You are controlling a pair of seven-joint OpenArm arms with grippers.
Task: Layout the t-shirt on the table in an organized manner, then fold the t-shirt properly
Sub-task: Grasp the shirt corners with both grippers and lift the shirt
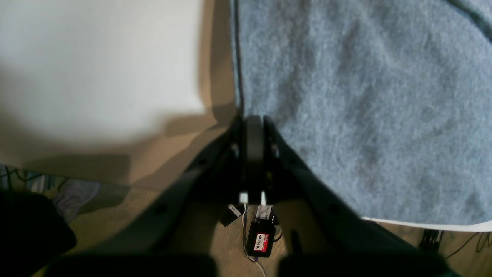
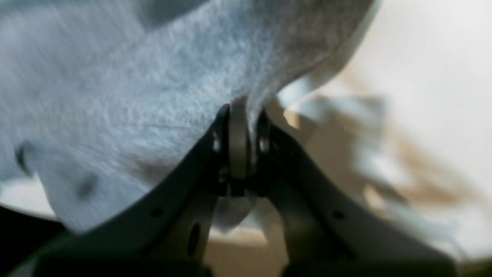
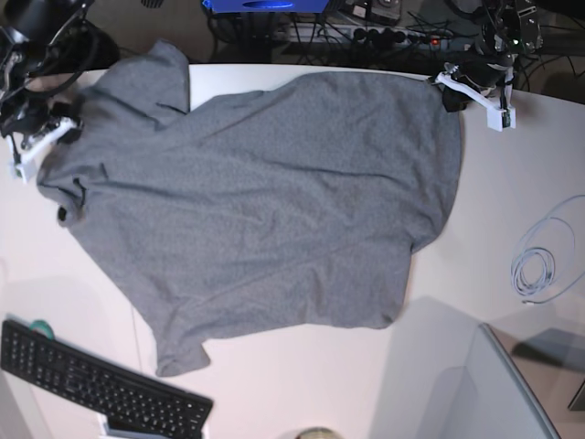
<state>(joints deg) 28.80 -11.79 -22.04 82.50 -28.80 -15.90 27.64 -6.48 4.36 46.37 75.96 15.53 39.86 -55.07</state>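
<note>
The heather-grey t-shirt lies spread wide over the white table, with wrinkles and one sleeve folded near the far left. My left gripper is at the shirt's far right corner. In the left wrist view its jaws are shut on the fabric's hemmed edge, beside bare table. My right gripper is at the shirt's left side. The right wrist view shows it shut on a pinch of grey cloth lifted off the table.
A black keyboard lies at the near left corner. A coiled white cable rests on the right side. A grey slab fills the near right corner. Cables and power strips run behind the table's far edge.
</note>
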